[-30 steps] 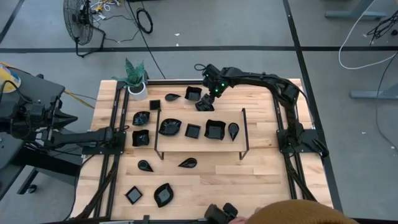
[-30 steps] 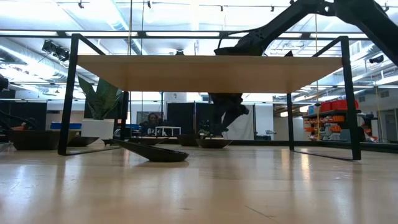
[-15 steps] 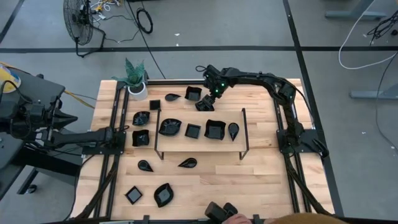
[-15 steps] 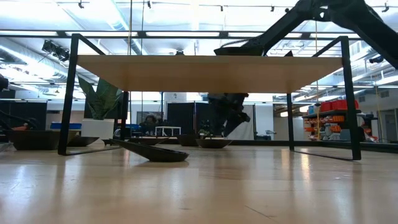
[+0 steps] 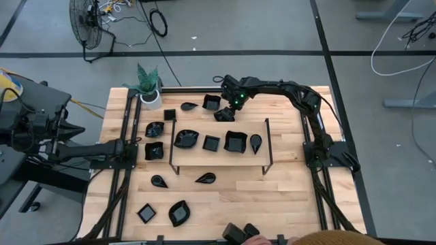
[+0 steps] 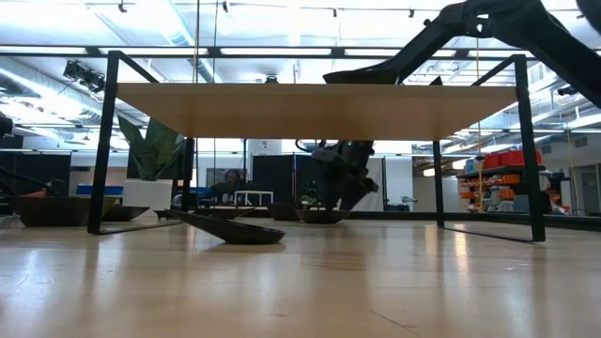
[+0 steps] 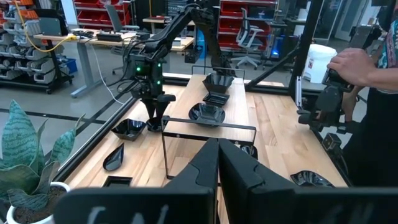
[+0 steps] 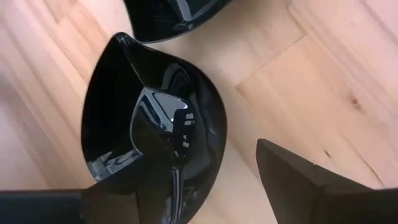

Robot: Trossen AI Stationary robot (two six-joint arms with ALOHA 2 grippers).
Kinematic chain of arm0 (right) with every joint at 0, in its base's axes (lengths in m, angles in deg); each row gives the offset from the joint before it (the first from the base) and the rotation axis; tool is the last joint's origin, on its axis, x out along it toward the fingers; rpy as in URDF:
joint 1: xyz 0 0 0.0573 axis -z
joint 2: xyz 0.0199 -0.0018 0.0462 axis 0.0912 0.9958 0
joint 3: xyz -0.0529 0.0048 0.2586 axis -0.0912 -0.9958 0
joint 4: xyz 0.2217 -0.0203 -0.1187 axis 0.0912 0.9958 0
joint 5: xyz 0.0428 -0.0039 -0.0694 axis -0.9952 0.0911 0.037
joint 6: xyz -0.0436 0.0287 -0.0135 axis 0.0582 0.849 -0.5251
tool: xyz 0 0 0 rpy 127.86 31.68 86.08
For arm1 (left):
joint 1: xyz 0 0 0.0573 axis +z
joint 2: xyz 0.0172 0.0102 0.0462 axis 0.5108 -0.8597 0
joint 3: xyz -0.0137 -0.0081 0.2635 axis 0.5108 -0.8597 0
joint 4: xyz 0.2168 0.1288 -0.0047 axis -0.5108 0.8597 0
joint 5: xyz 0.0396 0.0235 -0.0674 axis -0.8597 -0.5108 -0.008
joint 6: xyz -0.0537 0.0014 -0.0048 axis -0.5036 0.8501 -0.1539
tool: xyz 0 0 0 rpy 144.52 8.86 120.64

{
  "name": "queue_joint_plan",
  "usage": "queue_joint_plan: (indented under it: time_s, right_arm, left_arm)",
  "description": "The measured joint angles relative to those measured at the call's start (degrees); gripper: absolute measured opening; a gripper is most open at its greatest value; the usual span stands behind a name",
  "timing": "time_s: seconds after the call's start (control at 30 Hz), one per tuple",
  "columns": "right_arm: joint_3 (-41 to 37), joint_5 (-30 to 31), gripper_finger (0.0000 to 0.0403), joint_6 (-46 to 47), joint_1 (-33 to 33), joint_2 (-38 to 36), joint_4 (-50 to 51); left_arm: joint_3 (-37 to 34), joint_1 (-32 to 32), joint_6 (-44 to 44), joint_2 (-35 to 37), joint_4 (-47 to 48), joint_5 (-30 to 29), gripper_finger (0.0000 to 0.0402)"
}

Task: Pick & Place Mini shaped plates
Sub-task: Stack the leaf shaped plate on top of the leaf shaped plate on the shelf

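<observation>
- Looking from your near edge of the table [image 5: 272, 197], you see a square plate [image 5: 146, 214] and a wavy leaf plate [image 5: 179, 212], then two teardrop plates [image 5: 158, 181] before the thin wire frame [image 5: 219, 165].
- Inside the frame sit four more plates; the square one [image 5: 235, 141] is the largest.
- Your left hand [image 7: 217, 163] waits, pinched shut, at the table's left side, as it did a second ago.
- Your right hand [image 5: 224, 109] has come down slightly toward the table since a second ago and hangs over a teardrop plate [image 8: 155, 118] near the far edge, fingers [image 8: 305, 177] spread wide either side of it, gripping nothing.
- Another dish [image 5: 211, 102] lies just beside it, farther back.
- The potted plant [image 5: 148, 87] stands in the far left corner.
- No readable writing or brand shows on anything you can see.
</observation>
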Motion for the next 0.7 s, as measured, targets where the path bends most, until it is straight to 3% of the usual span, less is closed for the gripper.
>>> queue_joint_plan:
  time_s: [0.7]
  right_arm:
    - [0.0, -0.3, 0.0081, 1.78, -0.04, 0.11, 0.21]
  left_arm:
    - [0.0, -0.02, 0.0, 0.0, 0.01, 0.0, 0.0018]
